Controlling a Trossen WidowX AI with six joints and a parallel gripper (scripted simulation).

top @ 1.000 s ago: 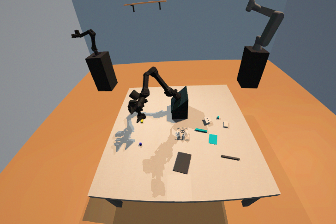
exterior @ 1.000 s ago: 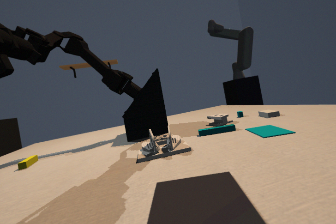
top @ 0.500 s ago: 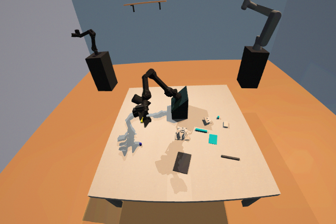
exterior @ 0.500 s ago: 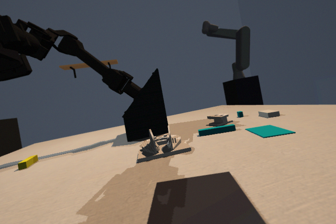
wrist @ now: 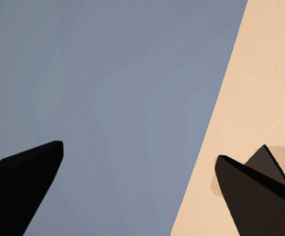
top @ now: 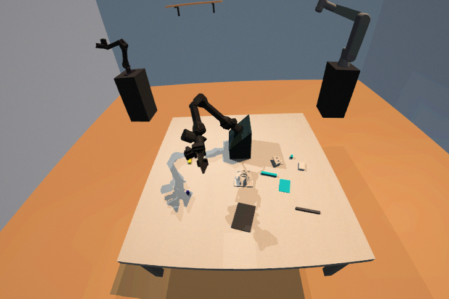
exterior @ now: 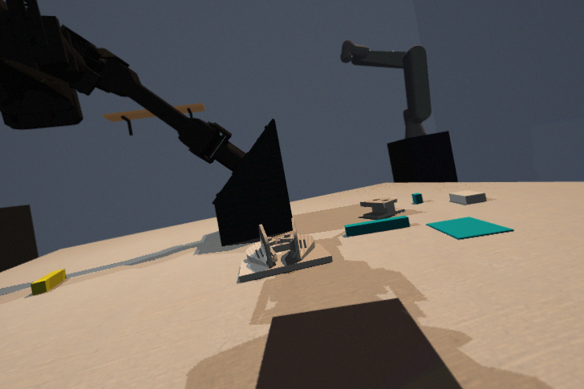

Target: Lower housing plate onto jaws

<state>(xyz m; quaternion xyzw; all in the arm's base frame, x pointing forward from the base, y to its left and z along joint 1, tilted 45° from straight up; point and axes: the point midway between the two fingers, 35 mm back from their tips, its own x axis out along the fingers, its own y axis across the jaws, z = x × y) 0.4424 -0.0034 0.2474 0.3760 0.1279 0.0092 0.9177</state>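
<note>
The white base (top: 248,184) (exterior: 311,261) stands mid-table with its two jaws (exterior: 279,245) upright on it. No plate lies over the jaws. A pale part with holes in its flat top (top: 276,161) (exterior: 379,201), which looks like the housing plate, sits on the table behind and to the right of the base. My gripper (top: 195,165) (wrist: 141,155) is open and empty, high above the table to the left of the base. In the exterior view its fingertips are out of view. The wrist view shows neither the base nor the pale part.
A black wedge mount (top: 240,145) (exterior: 254,191) stands behind the base. A dark plate (top: 243,217) (exterior: 349,346) (wrist: 262,160) lies in front. Teal bar (top: 268,174), teal sheet (top: 284,185), dark bar (top: 307,210) and pale block (top: 301,166) are right; a yellow block (exterior: 48,281) and blue piece (top: 187,192) left.
</note>
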